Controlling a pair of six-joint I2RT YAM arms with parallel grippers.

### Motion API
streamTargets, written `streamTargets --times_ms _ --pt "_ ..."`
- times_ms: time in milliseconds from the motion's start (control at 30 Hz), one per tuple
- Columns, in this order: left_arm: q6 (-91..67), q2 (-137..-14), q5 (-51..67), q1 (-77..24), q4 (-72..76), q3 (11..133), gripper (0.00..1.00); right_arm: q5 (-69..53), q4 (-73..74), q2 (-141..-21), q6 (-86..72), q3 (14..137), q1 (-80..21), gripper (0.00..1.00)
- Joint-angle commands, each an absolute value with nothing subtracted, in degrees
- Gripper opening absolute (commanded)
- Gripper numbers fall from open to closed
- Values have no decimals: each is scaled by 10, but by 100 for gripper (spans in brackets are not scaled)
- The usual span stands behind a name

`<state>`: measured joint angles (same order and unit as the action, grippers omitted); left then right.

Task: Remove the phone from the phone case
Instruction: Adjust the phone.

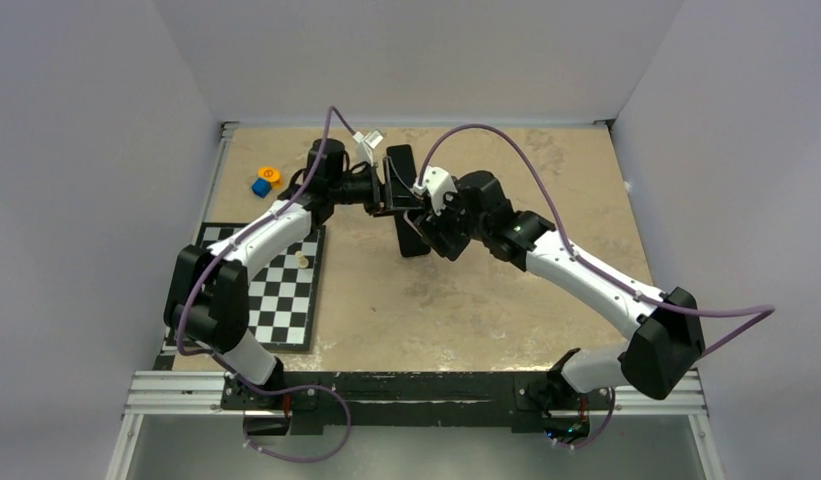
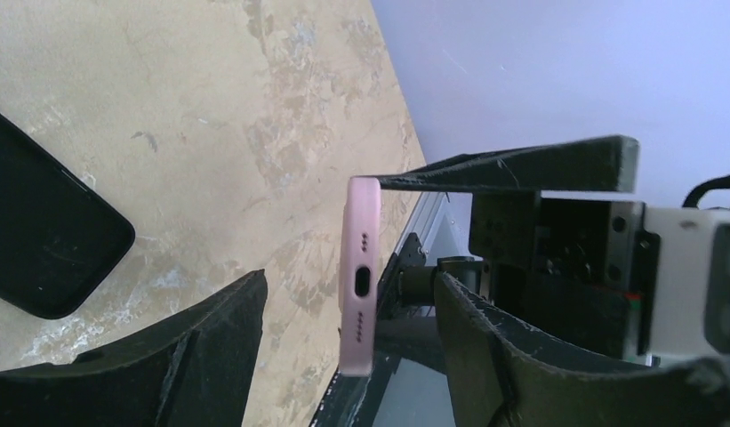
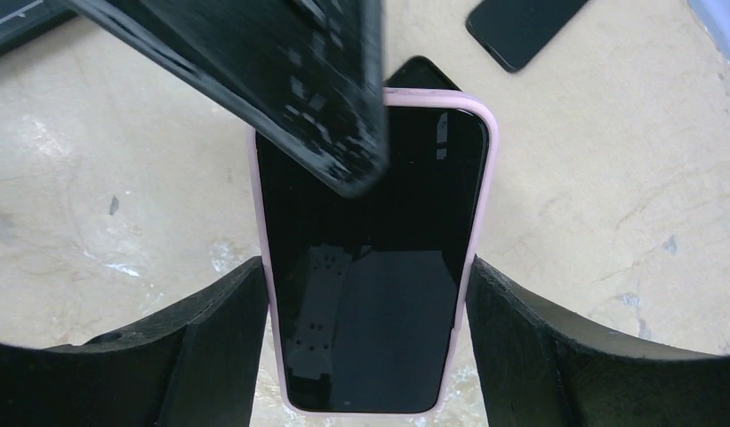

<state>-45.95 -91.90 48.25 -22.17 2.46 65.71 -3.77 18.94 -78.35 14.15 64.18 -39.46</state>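
The phone (image 3: 370,267) has a black screen and sits in a pink phone case (image 3: 481,222). My right gripper (image 3: 368,285) is shut on the case's two long sides and holds it above the table. In the left wrist view the case's port end (image 2: 359,276) stands edge-on between my left gripper's (image 2: 352,294) fingers, clear of both, so that gripper is open. One left finger (image 3: 281,71) crosses in front of the screen's upper part. In the top view both grippers meet at the held phone (image 1: 401,178) over the table's far middle.
A second black phone (image 2: 41,231) lies flat on the beige table, and it also shows in the right wrist view (image 3: 521,27). A checkerboard mat (image 1: 286,290) lies at the left. An orange piece (image 1: 270,174) and a blue block (image 1: 260,187) sit at the far left.
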Motion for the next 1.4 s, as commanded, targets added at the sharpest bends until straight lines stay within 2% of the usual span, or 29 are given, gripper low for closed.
streamTargets --times_ms 0,167,267,367,400,433,467,500,533,567,600,867,1033,1067,1200,1300,1367 --pt "-462 -920 492 -230 46 657 70 -25 150 -758 144 688 -415 0" --pt "-458 -918 504 -244 50 660 55 -11 152 -764 145 700 -427 0" --pt "-456 -915 508 -246 51 661 39 -2 146 -764 145 694 -428 0" --pt "-449 -904 508 -246 47 662 6 29 145 -761 144 684 -427 0" --pt "-448 -898 506 -246 48 660 0 36 144 -759 144 679 -428 0" --pt "-445 -890 502 -246 51 657 0 42 145 -757 144 674 -428 0" --pt "-442 -880 495 -245 52 653 0 46 148 -755 141 672 -428 8" --pt "-434 -868 485 -243 48 650 0 48 155 -754 136 672 -428 26" --pt "-422 -857 468 -240 37 648 0 51 159 -751 127 669 -428 38" --pt "-408 -844 447 -235 21 648 0 47 158 -746 115 663 -428 67" --pt "-393 -831 424 -230 5 649 0 47 157 -740 106 654 -428 79" --pt "-339 -732 215 -191 -109 637 0 33 134 -729 44 595 -401 87" --pt "-336 -681 166 -182 -91 613 0 -62 113 -766 -103 590 -294 90" --pt "-341 -676 183 -181 -69 606 0 -116 91 -769 -148 580 -270 90" --pt "-429 -690 334 -171 124 564 0 -336 -168 -774 -355 491 -201 91" --pt "-560 -725 398 -163 346 509 0 -413 -380 -778 -493 425 -183 95" --pt "-649 -753 405 -156 478 478 0 -413 -527 -776 -577 373 -175 97"
